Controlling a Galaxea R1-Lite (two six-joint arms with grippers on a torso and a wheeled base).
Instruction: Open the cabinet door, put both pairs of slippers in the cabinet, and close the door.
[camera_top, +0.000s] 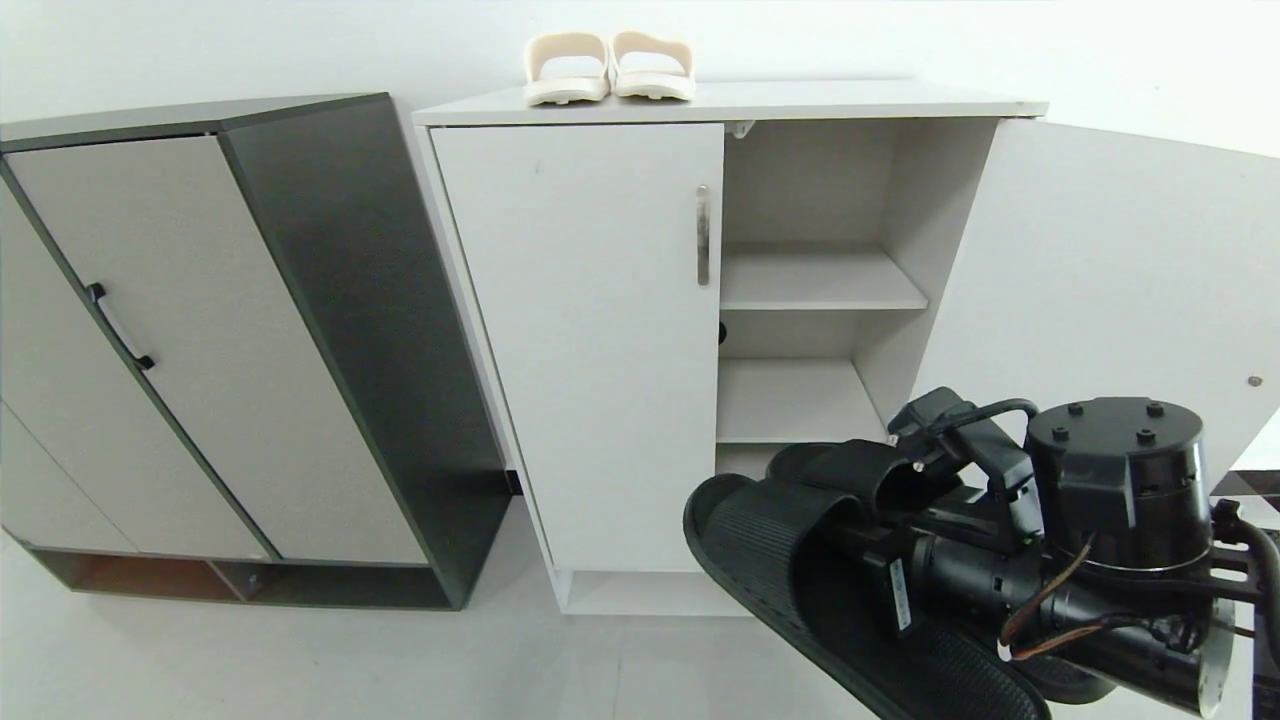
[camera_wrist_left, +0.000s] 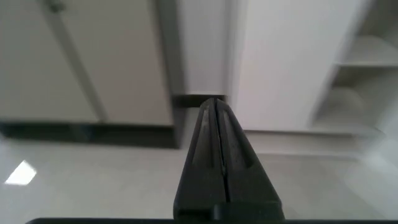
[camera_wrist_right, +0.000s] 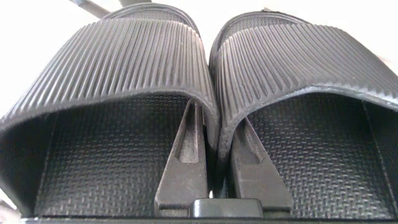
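Note:
A pair of black slippers (camera_top: 800, 540) hangs in the air low in front of the open right half of the white cabinet (camera_top: 720, 105). My right gripper (camera_wrist_right: 214, 140) is shut on the two inner side walls of the black slippers (camera_wrist_right: 143, 74), one finger inside each. A pair of cream slippers (camera_top: 610, 66) rests on the cabinet's top. The right cabinet door (camera_top: 1110, 280) is swung open, showing bare shelves (camera_top: 815, 280). The left door (camera_top: 585, 340) with its metal handle (camera_top: 702, 235) is closed. My left gripper (camera_wrist_left: 216, 112) is shut on nothing, hovering above the floor before the cabinets.
A dark grey cabinet (camera_top: 250, 340) with light doors stands just left of the white one, also seen as the grey cabinet (camera_wrist_left: 93, 62) from the left wrist. Pale floor (camera_top: 300, 660) lies in front of both.

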